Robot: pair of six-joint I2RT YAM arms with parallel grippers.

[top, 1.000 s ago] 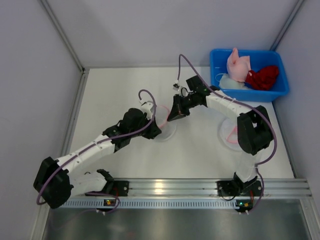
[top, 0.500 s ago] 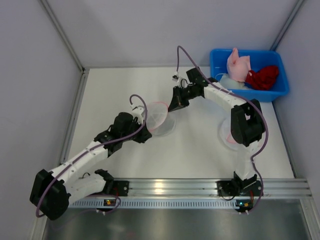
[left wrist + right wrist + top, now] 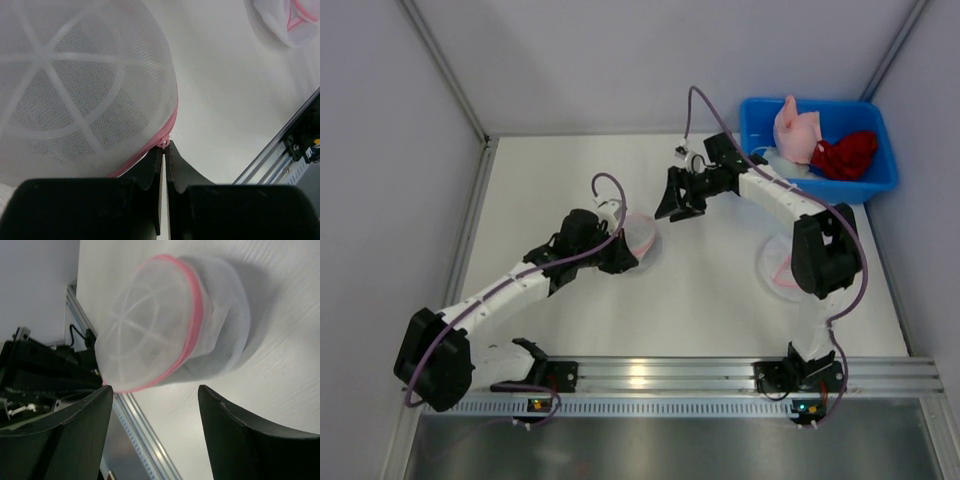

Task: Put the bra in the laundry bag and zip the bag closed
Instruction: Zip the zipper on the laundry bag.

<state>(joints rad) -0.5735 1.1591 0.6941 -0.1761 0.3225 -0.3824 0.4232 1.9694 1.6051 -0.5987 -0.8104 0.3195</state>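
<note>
Top external view, left to right: my left gripper (image 3: 620, 254) sits at the near-left edge of the bag (image 3: 642, 232), which it holds up between my two arms. Left wrist view shows this gripper clenched on the zipper pull (image 3: 163, 144), at the end of the pink zipper line (image 3: 173, 116). That line curves around the bag's rim, so I judge the closing pull must follow the curve. My right gripper (image 3: 678, 203) hangs just beyond the bag's far-right side, spread wide, holding nothing. I cannot tell whether the bra is inside the mesh. Garments (image 3: 792, 128) lie in the bin (image 3: 750, 125) at far right.
</note>
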